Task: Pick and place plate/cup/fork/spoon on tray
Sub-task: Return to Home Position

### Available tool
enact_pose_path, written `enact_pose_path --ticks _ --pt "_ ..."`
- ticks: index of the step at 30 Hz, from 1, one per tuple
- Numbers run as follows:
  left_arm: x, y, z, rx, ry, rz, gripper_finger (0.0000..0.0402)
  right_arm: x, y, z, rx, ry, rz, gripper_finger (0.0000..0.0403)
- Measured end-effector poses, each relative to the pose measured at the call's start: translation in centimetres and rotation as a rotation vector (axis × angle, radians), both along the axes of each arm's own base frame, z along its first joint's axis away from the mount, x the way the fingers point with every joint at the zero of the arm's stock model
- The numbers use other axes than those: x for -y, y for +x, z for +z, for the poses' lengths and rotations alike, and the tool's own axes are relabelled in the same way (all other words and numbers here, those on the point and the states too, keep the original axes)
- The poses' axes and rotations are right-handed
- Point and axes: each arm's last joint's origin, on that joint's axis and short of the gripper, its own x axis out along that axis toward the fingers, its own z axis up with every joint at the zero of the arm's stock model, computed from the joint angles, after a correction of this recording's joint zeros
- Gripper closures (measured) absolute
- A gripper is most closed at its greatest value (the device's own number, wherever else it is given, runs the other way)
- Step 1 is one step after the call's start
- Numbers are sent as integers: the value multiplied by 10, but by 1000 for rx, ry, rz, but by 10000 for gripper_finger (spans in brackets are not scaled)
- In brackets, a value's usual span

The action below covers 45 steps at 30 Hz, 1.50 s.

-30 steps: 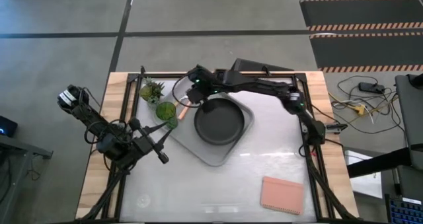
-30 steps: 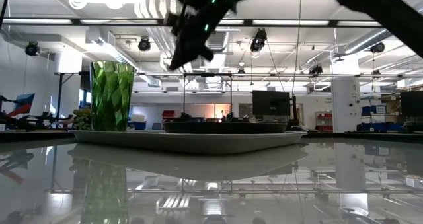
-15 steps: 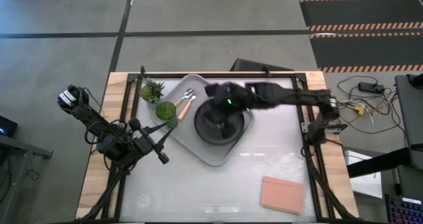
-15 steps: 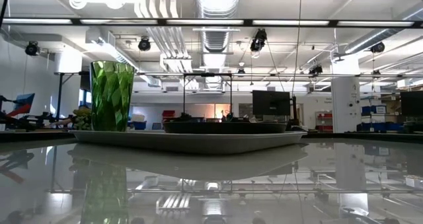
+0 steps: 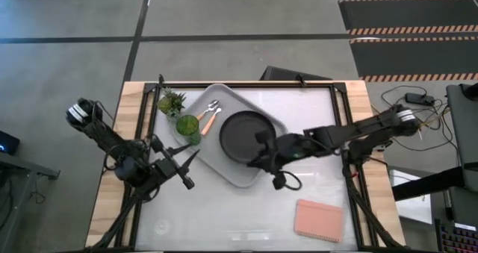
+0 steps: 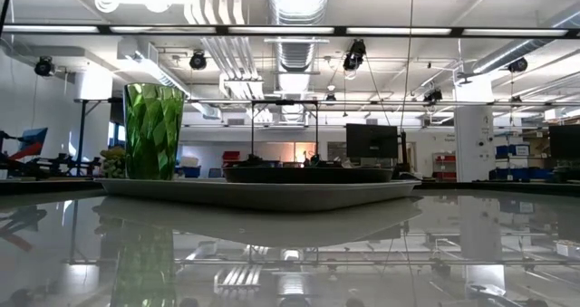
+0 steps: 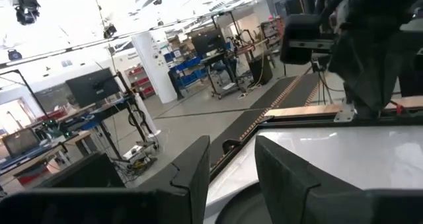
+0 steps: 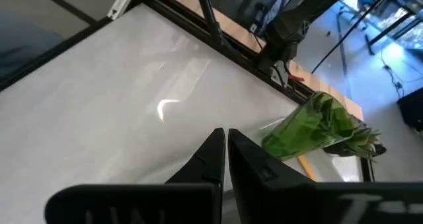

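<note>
The grey tray [image 5: 200, 150] lies at the table's far left. On it sit the black plate [image 5: 240, 133], the green cup [image 5: 187, 125], the orange-handled fork [image 5: 210, 122] and the silver spoon [image 5: 212, 107]. The low view shows the cup [image 6: 154, 130] upright and the plate [image 6: 308, 174] flat on the tray [image 6: 258, 191]. My right gripper [image 5: 259, 157] [image 8: 226, 145] is shut and empty over the plate's near right rim. My left gripper [image 5: 191, 169] [image 7: 231, 164] is open and empty by the tray's near left edge.
A small potted plant [image 5: 172, 101] stands at the far left corner, beside the tray. A pink pad [image 5: 319, 219] lies near the front right. Bare white table [image 5: 314, 178] lies between the tray and the pad.
My right gripper has gone from the tray's far left, by the fork and spoon, across the plate toward the table's near right. It has left the low view. The spoon and fork now show uncovered on the tray.
</note>
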Motion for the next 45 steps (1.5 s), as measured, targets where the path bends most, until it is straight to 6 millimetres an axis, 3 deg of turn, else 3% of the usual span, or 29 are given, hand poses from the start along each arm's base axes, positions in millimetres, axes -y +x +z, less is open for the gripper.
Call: enact_pose_path --ticks 7,10,13,18,20,24,28,32,35,41,45 --pt "8 8 -13 21 -31 -11 299 -2 -31 -32 92 64 -2 394" --pt "15 14 -20 63 -19 -103 299 1 -43 -46 130 80 -4 394" --pt "28 22 -27 110 79 -371 299 4 -53 -59 164 86 0 394" --pt "48 28 -40 117 295 -1011 299 7 -66 -75 220 91 40 394" --pt "48 29 -40 143 302 -1137 299 8 -71 -78 248 98 83 394" --pt "32 43 -41 134 187 -1109 299 17 -77 -79 348 137 116 394" --pt "2 63 -52 9 10 -988 304 32 -82 -81 379 146 78 394" --pt "-32 65 -55 -143 -164 -858 343 49 -86 -82 390 161 6 394" --pt "-52 56 -45 -193 -239 -835 390 59 -89 -84 388 169 -34 394" --pt "-72 10 -16 -192 -241 -870 401 70 -95 -86 398 162 -81 394" --pt "-82 -15 2 -104 -229 -874 401 76 -97 -89 391 166 -97 394"
